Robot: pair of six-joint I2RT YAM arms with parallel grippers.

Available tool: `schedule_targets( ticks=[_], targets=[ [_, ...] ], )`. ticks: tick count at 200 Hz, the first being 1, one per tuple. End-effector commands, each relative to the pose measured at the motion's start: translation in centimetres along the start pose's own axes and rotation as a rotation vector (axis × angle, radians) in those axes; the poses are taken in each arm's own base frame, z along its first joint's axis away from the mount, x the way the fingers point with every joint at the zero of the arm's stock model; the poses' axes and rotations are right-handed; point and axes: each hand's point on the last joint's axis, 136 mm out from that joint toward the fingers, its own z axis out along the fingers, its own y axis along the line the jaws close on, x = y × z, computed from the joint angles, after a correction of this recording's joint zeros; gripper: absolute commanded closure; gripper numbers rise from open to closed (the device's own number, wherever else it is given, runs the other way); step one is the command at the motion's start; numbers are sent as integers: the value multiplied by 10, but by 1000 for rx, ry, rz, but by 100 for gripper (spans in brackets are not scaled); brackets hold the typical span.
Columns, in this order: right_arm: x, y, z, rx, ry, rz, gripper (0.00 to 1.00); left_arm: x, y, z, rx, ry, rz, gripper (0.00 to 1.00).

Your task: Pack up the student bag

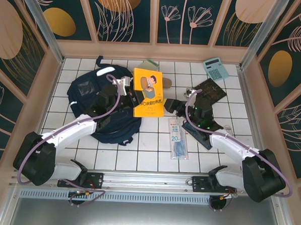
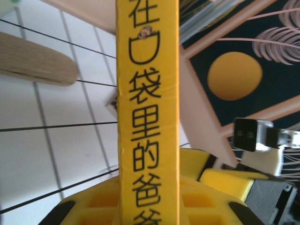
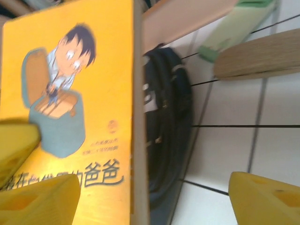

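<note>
The student bag (image 1: 98, 107), a large navy backpack, lies on the left of the white tiled table; its dark fabric (image 3: 166, 131) also shows behind the book. A yellow picture book (image 1: 148, 92) is held up beside the bag's right edge. My left gripper (image 1: 132, 97) is shut on the book's spine (image 2: 147, 93), with yellow fingers (image 2: 98, 201) on either side. My right gripper (image 1: 172, 106) is at the book's right side and open. Its fingers (image 3: 265, 197) stand wide apart, with the book's cover (image 3: 70, 93) and page edge between them.
A teal calculator (image 1: 216, 69) and a black pad (image 1: 208, 90) lie at the back right. A clear packet with blue contents (image 1: 178, 139) lies in the middle front. A wooden piece (image 1: 167, 82) and a green item (image 1: 152, 63) sit behind the book. Walls enclose the table.
</note>
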Motion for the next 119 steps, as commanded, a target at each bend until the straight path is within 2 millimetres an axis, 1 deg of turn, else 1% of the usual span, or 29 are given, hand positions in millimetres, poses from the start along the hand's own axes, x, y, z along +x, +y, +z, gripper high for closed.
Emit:
schedule_targets(
  ticks=[1, 17, 41, 54, 73, 93, 109, 114, 119],
  targets=[
    [-4, 40, 0, -207, 45, -22, 13, -23, -63, -9, 276, -59, 41, 100],
    [-6, 49, 1, -261, 55, -10, 10, -20, -71, -11, 326, -42, 36, 100],
    [-8, 64, 2, -359, 78, 0, 9, -17, -83, -13, 396, -16, 33, 100],
    [-9, 69, 0, -400, 85, 7, 9, -16, -86, -13, 419, -4, 28, 100],
    [-13, 75, -3, -453, 87, 24, 9, -13, -87, -11, 438, 13, 22, 100],
    [-16, 81, -9, -504, 89, 42, 9, -11, -81, -6, 418, 21, 13, 100],
    [-18, 87, -13, -539, 91, 43, 15, -11, -71, 0, 374, 21, 13, 100],
    [-19, 88, -14, -538, 90, 43, 19, -11, -67, 2, 354, 21, 16, 100],
    [-19, 88, -14, -535, 90, 45, 25, -10, -64, 3, 339, 19, 20, 100]
  ],
)
